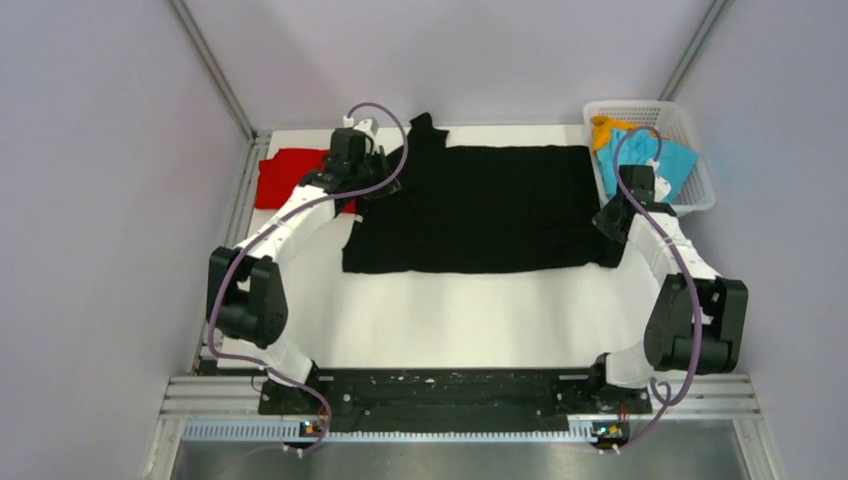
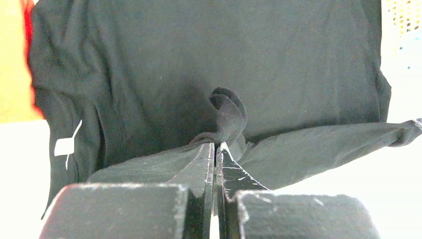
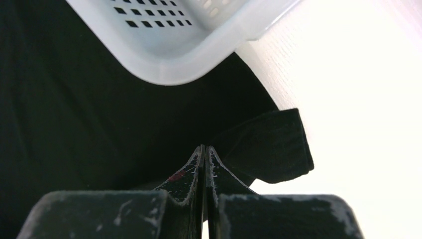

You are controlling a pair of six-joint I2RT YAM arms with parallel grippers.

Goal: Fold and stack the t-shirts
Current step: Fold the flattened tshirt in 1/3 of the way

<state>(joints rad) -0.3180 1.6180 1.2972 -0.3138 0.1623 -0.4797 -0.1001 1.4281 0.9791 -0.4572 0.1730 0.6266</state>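
Note:
The large black t-shirt (image 1: 480,205) lies spread flat across the middle of the table. My left gripper (image 1: 372,165) is at its left edge. In the left wrist view the left gripper (image 2: 216,145) is shut on a raised pinch of the black t-shirt (image 2: 226,112). My right gripper (image 1: 612,218) is at the shirt's right edge. In the right wrist view the right gripper (image 3: 203,148) is shut on a fold of the black t-shirt (image 3: 268,144). The red t-shirt (image 1: 288,175) lies folded at the far left, partly behind my left arm, and shows in the left wrist view (image 2: 12,59).
A white perforated basket (image 1: 690,135) stands at the back right, holding a cyan garment (image 1: 665,158) and an orange garment (image 1: 605,128). Its corner (image 3: 189,59) overlaps the black cloth in the right wrist view. White table (image 1: 450,320) lies in front of the shirt.

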